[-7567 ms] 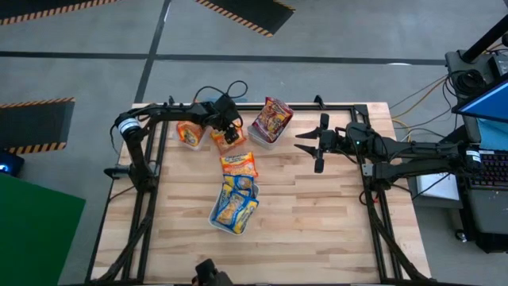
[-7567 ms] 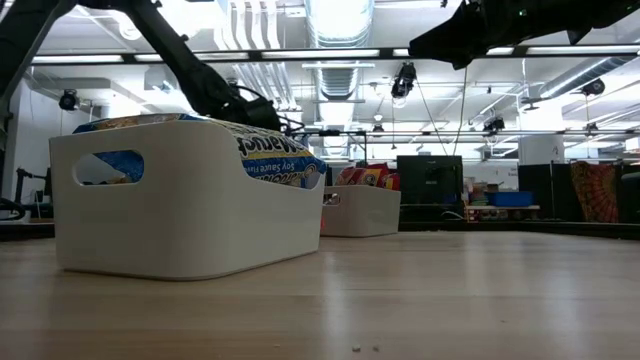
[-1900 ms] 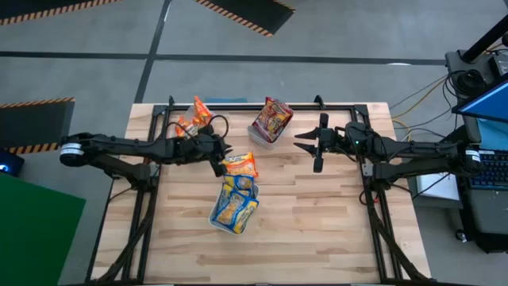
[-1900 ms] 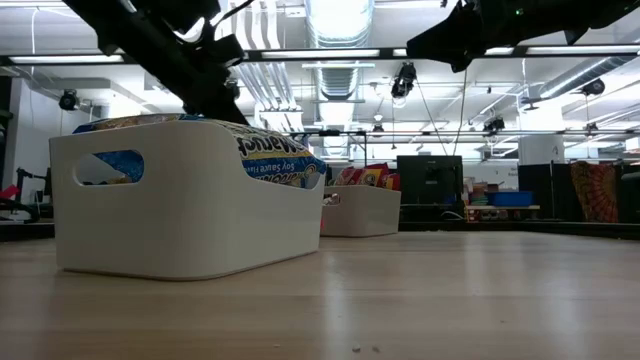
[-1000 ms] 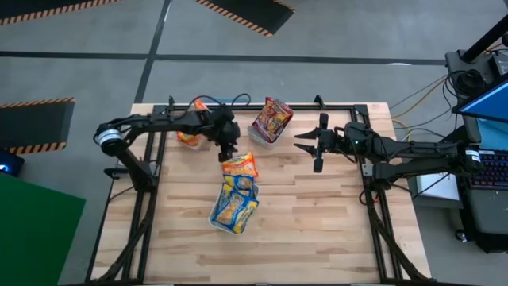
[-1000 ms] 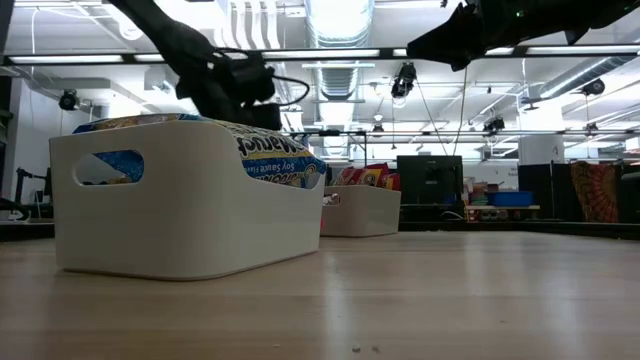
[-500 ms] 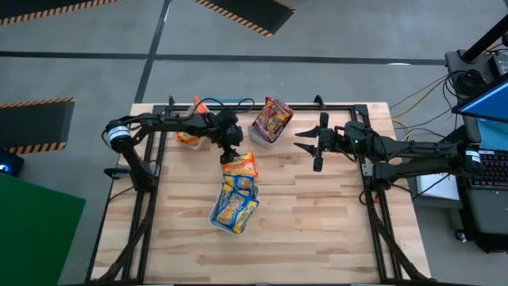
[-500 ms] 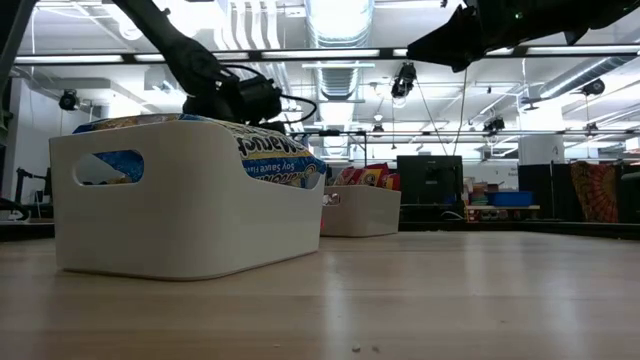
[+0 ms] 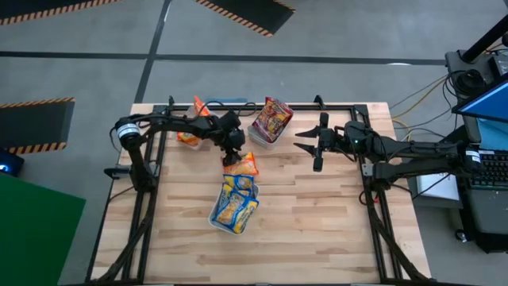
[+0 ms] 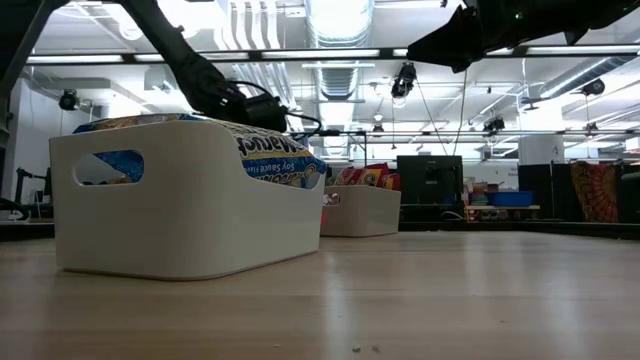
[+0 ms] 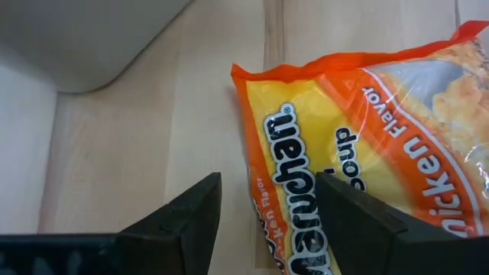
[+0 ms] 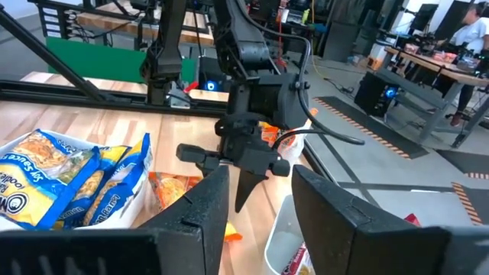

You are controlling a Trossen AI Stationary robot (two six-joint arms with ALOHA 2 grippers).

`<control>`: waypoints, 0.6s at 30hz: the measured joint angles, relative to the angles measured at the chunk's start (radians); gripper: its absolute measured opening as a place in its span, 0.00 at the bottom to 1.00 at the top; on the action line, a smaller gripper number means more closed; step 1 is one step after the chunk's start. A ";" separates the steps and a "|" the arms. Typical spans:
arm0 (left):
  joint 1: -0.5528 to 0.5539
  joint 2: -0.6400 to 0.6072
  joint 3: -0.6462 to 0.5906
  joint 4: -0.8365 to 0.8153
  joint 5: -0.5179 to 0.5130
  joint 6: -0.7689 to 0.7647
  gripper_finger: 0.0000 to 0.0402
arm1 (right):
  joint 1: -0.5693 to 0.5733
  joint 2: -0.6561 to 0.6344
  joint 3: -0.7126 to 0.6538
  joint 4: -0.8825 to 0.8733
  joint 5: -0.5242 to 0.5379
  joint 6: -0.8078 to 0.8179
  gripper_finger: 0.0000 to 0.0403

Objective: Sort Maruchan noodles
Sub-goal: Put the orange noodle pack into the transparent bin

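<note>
An orange Maruchan packet [image 9: 240, 165] lay flat on the desk [image 9: 317, 230], just beyond the bin [image 9: 235, 208] of blue-and-yellow packets [image 9: 235, 202]. The left claw [image 9: 232, 153] hung directly over the orange packet's far edge, fingers spread with one on either side of that edge and nothing gripped. An orange-filled bin [image 9: 190, 135] sat near the desk's far left, and a bin of dark red packets [image 9: 271, 121] stood further right. The right claw [image 9: 308, 146] waited well apart over the right half, its fingers parted and apparently empty, though the gap is hard to judge.
</note>
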 joint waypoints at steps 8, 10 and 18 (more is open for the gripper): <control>-0.002 -0.001 0.000 -0.012 -0.118 0.011 0.27 | 0.000 0.000 0.000 0.000 0.000 -0.002 0.32; -0.002 -0.003 0.000 -0.025 -0.122 0.019 0.17 | 0.000 0.000 0.000 0.000 0.000 -0.002 0.32; -0.002 -0.078 -0.001 -0.134 -0.250 0.016 0.03 | 0.000 0.000 0.000 0.000 0.001 -0.002 0.34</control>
